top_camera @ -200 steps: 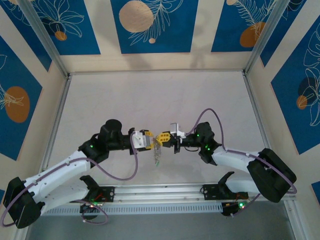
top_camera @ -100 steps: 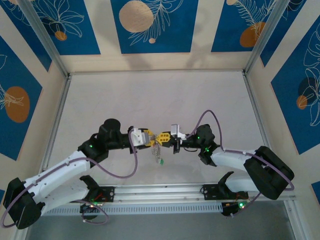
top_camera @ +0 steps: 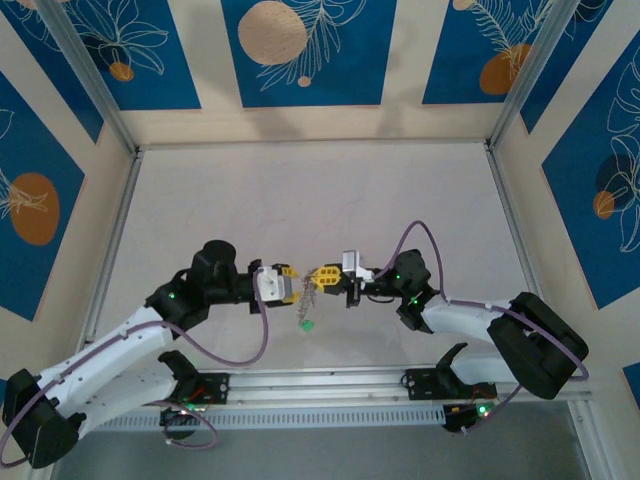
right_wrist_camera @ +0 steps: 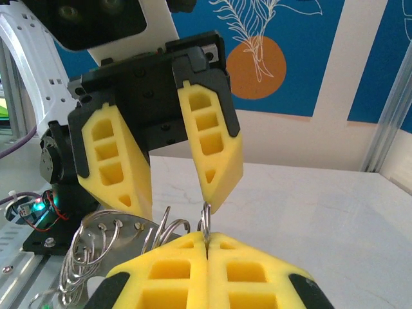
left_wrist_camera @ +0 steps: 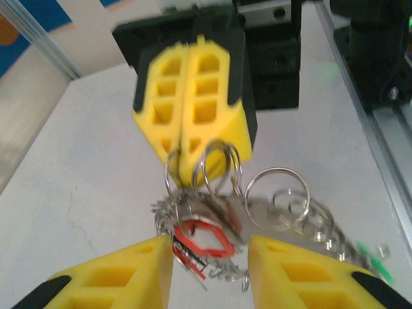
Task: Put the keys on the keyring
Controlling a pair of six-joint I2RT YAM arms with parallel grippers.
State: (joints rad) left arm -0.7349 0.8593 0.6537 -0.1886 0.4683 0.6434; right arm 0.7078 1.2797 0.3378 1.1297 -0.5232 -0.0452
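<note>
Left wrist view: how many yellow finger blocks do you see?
4. Two at the top, pressed together, belong to the right gripper; two at the bottom, apart, belong to the left gripper. None seems hidden.

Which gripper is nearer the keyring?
Right. The right gripper is shut on the keyring; the left gripper is open just short of it, fingers flanking the red-tagged key.

This is a robotics lab test cell. A pale surface (top_camera: 300, 200) is boxed in by aluminium frame posts (top_camera: 90, 78), with blue leaf-print panels (top_camera: 340, 70) at 12 o'clock and a mounting rail (top_camera: 320, 385) at 6 o'clock.
</note>
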